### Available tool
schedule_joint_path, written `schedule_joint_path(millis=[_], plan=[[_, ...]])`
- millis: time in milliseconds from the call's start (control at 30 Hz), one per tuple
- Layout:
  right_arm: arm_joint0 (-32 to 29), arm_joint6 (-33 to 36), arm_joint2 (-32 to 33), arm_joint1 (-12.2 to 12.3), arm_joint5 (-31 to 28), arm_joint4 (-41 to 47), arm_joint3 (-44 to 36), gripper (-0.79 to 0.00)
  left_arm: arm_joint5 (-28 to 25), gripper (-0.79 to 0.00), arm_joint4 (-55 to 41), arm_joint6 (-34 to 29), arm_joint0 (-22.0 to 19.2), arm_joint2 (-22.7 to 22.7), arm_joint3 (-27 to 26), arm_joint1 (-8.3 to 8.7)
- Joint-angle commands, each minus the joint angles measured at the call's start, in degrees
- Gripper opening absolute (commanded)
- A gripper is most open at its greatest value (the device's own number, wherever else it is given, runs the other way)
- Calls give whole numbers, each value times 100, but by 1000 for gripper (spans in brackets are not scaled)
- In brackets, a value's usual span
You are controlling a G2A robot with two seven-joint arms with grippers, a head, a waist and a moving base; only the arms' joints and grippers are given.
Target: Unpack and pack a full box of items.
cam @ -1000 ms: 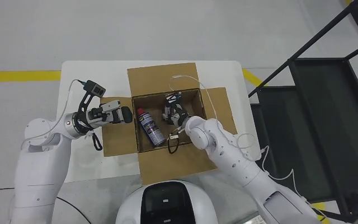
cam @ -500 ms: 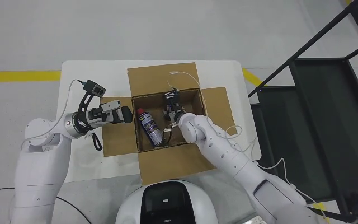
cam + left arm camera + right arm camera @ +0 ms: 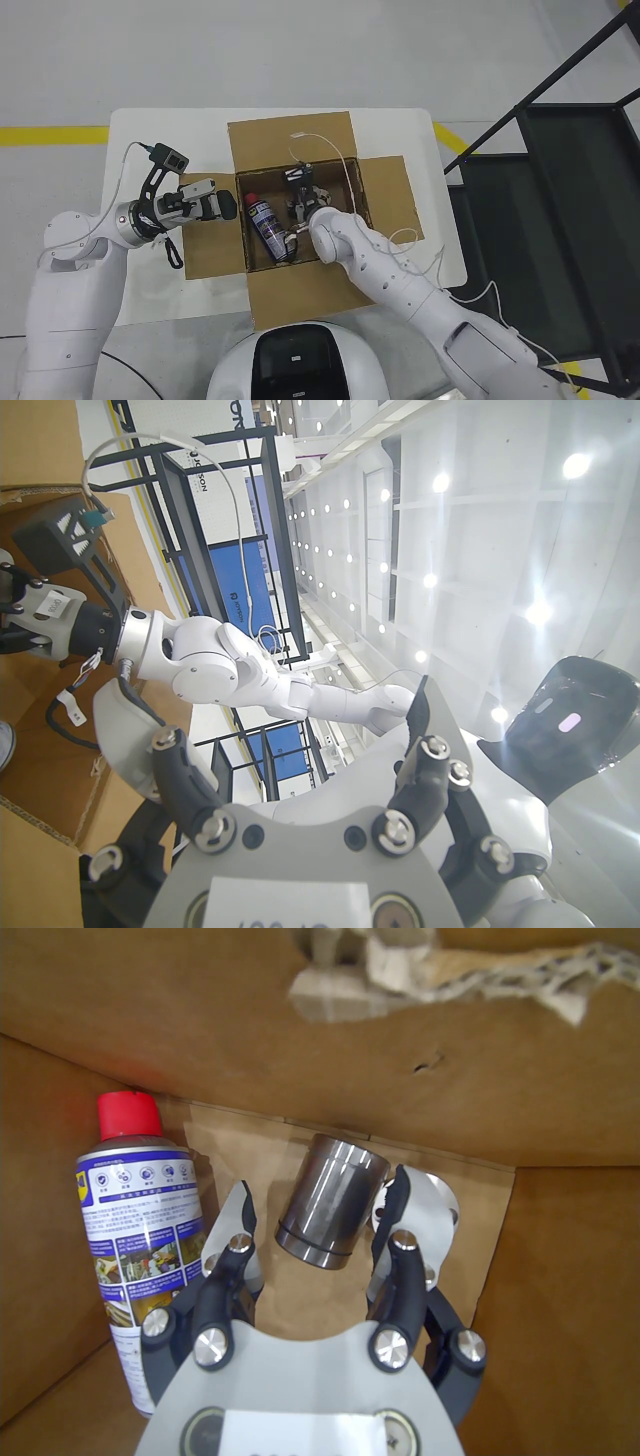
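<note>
Grey right pincer (image 3: 322, 1185), spread either side of a steel cylinder (image 3: 330, 1208) on the floor of the box (image 3: 350, 1068), not yet pinching it. Just beside: red-capped spray can (image 3: 140, 1238), lying flat. Left pincer (image 3: 225, 200), spread and empty, over the box's side flap. Unpacking judged barely begun: three items inside.

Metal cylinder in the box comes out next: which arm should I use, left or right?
Right. The right tool is inside the box, open, its fingers straddling the metal cylinder. The left tool hangs open above the side flap, outside the box.
</note>
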Motion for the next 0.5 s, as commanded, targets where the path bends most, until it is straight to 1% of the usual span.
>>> schedule_joint_path(millis=[0, 133, 267, 467], plan=[[-33, -26, -4, -13, 36, -69, -34, -179, 0, 0, 0, 0, 0, 0, 0, 0], [-57, -105, -16, -59, 117, -146, -29, -123, 0, 0, 0, 0, 0, 0, 0, 0], [-48, -136, -30, -112, 267, -234, 29, -95, 0, 0, 0, 0, 0, 0, 0, 0], [-37, -131, 47, -160, 196, -206, 162, -92, 0, 0, 0, 0, 0, 0, 0, 0]])
